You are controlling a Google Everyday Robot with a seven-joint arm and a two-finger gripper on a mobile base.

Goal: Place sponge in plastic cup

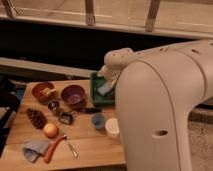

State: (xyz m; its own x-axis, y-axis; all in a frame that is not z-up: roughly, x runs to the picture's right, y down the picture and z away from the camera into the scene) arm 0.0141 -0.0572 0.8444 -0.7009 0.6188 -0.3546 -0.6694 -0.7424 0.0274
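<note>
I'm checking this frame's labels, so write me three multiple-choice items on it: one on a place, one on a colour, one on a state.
1. The gripper hangs over:
A. the tray
B. the cloth
C. the red bowl

2. The bowl next to the tray is:
A. white
B. purple
C. black

3. The sponge is:
A. in the white cup
B. in the blue cup
C. at the tray, in no cup

Key:
1 A, the arm ends right above the green tray.
2 B, the purple bowl sits just left of the tray.
3 C, the sponge shows pale under the gripper, inside the tray's outline.
</note>
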